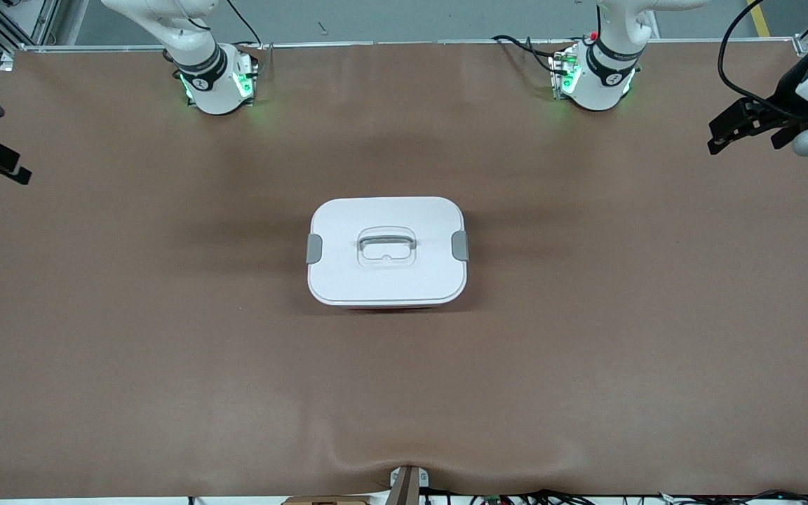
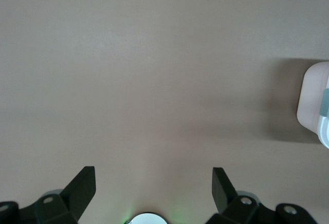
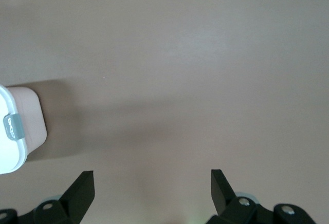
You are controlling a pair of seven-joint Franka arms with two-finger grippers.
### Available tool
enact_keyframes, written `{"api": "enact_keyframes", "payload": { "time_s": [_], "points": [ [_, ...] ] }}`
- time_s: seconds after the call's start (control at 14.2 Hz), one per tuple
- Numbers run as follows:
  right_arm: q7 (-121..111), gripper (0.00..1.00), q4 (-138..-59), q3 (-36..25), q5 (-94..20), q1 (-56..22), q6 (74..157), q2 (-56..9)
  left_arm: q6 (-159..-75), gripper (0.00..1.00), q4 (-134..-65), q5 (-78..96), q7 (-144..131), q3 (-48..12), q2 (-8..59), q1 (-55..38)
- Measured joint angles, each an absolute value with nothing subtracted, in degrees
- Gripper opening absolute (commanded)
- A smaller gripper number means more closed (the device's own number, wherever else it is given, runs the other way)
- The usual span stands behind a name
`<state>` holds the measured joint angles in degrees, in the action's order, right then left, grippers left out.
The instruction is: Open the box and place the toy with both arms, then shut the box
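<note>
Two grippers hang wide open and empty over bare table [image 1: 165, 365]: left gripper [image 2: 154, 188] at its arm's end, right gripper [image 3: 152, 188] at the other, left arm waiting, right arm moving, while the box [image 1: 386, 251] sits mid-table between them, lid on, clips [image 1: 459, 245] down

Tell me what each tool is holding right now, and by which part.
Nothing is held. The left tool and right tool are both open over bare table, away from the closed box.
</note>
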<state>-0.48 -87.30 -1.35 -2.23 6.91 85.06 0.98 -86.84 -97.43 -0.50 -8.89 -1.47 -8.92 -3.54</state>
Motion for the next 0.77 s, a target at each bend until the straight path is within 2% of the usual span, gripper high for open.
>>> {"api": "enact_keyframes", "payload": {
  "time_s": [0.77],
  "points": [
    [-0.5, 1.0, -86.8, -0.5, -2.0, 6.9, 84.3, 1.0, -85.3, 1.0, -95.4, -0.5, -8.9, -1.2, -8.5, -3.4]
  ]
}}
